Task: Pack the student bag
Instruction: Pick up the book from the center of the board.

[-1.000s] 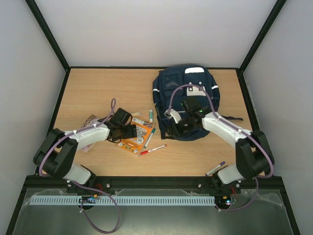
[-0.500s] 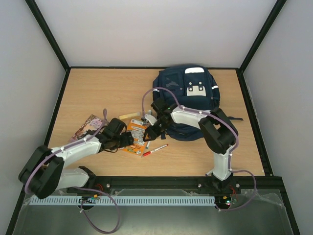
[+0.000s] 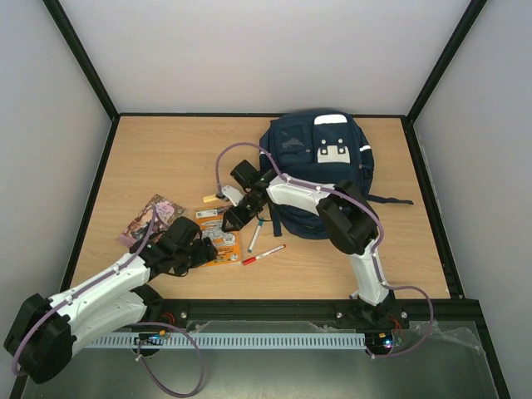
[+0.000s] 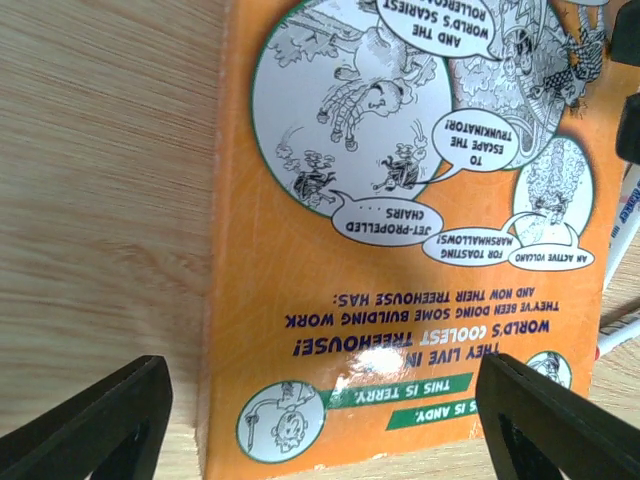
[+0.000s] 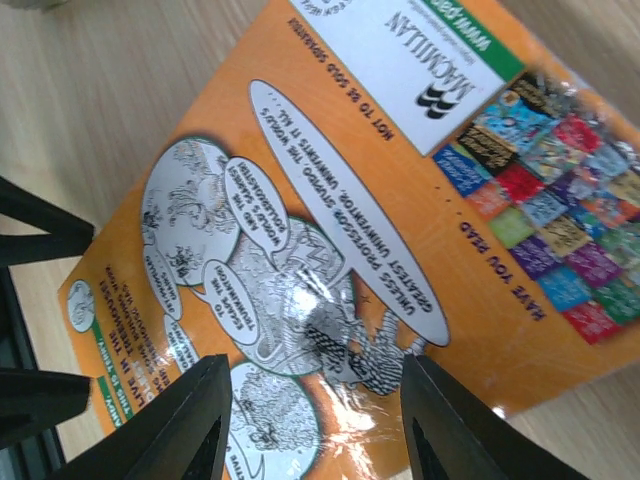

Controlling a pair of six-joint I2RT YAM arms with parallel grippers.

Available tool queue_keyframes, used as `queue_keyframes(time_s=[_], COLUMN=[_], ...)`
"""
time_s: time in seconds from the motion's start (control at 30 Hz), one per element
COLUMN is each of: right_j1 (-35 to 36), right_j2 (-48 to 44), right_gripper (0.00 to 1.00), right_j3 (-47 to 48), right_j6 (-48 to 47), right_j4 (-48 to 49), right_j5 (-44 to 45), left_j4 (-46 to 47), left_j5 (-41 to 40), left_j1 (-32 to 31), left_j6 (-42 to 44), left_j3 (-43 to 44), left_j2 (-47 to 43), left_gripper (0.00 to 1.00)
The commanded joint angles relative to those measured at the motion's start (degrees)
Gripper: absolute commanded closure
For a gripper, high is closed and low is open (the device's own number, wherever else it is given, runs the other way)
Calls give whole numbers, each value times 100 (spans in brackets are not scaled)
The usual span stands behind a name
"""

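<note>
The student bag [image 3: 309, 158] sits toward 1 o'clock on the table [image 3: 150, 158], against the far edge. It lies flat with its white patch facing up, and I can't see any opening from the top view. At about 8 o'clock from it, apart from its fabric, lies the orange book [image 3: 214, 241], back cover up.

1 second ago my right arm was working over the bag's near side. It has since swung out to 9 o'clock, so the right gripper [image 3: 234, 218] now hangs over the far end of the book. Its wrist view shows the jaws [image 5: 312, 375] about half open above the cover, narrower than a second ago and holding nothing.

The left arm has drawn back toward 7 o'clock. The left gripper [image 3: 198, 249] is at the book's near end, and its jaws [image 4: 320, 370] are spread wide across the short edge with nothing clamped.

So I judge the bag work is paused and both arms are now set on the book, the next item to go in.

A red marker [image 3: 263, 253] and a green pen [image 3: 254, 233] lie at 3 o'clock from the book. A colourful packet [image 3: 151, 218] lies at 9 o'clock from it. All 3 are still unpacked.
</note>
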Motion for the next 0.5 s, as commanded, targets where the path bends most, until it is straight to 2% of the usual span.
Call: queue_keyframes(time_s=[0.0, 0.17, 0.47], right_j1=[16, 20, 17], right_j2=[-160, -333, -333], right_gripper=[53, 52, 47], right_j3=[-2, -209, -562], right_j6=[246, 403, 544], right_j4=[-466, -550, -502], right_j5=[631, 663, 931], left_j4=[-510, -259, 523], left_j5=[-218, -326, -278], left_j1=[-9, 111, 404], left_j6=[-312, -245, -34], left_j3=[-56, -84, -123], left_j2=[-314, -1, 184], left_gripper=[12, 7, 7])
